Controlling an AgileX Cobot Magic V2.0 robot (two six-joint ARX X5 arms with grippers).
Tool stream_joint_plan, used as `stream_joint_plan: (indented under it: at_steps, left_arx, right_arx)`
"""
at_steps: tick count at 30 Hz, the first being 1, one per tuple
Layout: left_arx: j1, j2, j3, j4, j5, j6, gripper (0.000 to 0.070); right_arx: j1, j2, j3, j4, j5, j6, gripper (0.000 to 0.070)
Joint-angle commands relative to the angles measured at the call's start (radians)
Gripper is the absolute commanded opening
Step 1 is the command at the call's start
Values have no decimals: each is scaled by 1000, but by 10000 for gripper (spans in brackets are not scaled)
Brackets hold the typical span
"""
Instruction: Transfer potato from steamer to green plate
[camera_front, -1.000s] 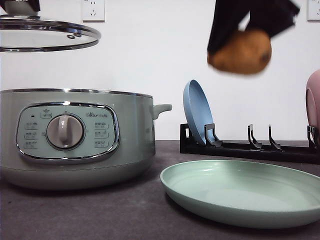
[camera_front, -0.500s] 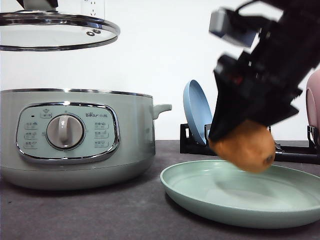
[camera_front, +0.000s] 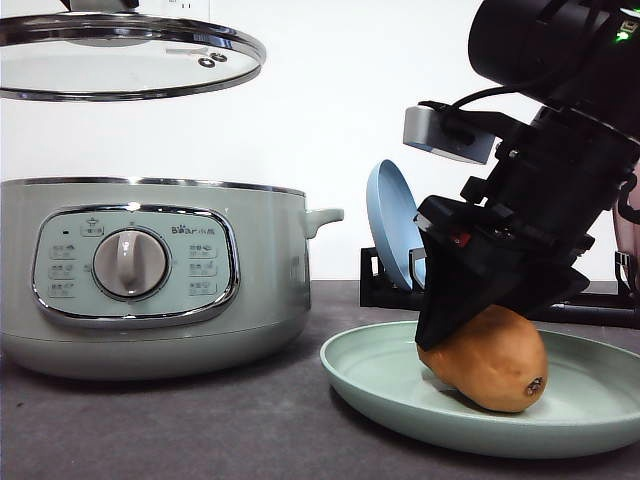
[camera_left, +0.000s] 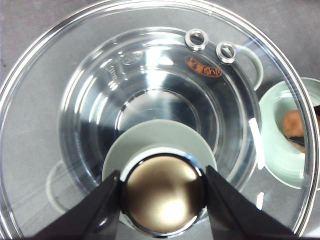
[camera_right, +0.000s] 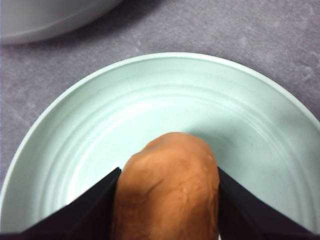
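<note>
Orange-brown potato (camera_front: 490, 360) sits between the black fingers of the right gripper (camera_front: 470, 335), clamped on both flanks; we see its underside resting in the green plate (camera_front: 385, 385). Skin smooth, faintly creased, one small dark spot low on its end. Left gripper (camera_left: 162, 192) grips the lid knob (camera_left: 162, 195), holding the glass lid (camera_front: 120, 55) level above the pale green steamer (camera_front: 150, 275). Blue plate (camera_front: 393, 222) stands upright in the black rack (camera_front: 480, 295) behind.

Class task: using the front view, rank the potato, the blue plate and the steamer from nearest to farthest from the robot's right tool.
1. potato: gripped in the right tool, over the green plate.
2. blue plate: upright in the rack behind.
3. steamer: far left.
</note>
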Motion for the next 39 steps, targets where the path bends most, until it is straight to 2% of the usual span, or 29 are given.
stream_joint_plan:
  at_steps: [1,4,9,27,39]
  left_arx:
    - [-6,-6,28,23,4,-5,0]
    - [-6,-6,28,23,4,-5,0]
    - [-6,-6,28,25,4,-5,0]
    - [-35,95,27,60,3,-4,0]
    - [-38,191,27,80,3,1,0]
  right_arx:
    - [6,20,4,-1,-4,17,384]
    - [6,17,5,-1,-3,19,475]
    - [6,-26,19,-1,10,30,554]
    - [-36,-349,233,-151,16,25,556]
    - [-61,-493,246,-190,34,25,556]
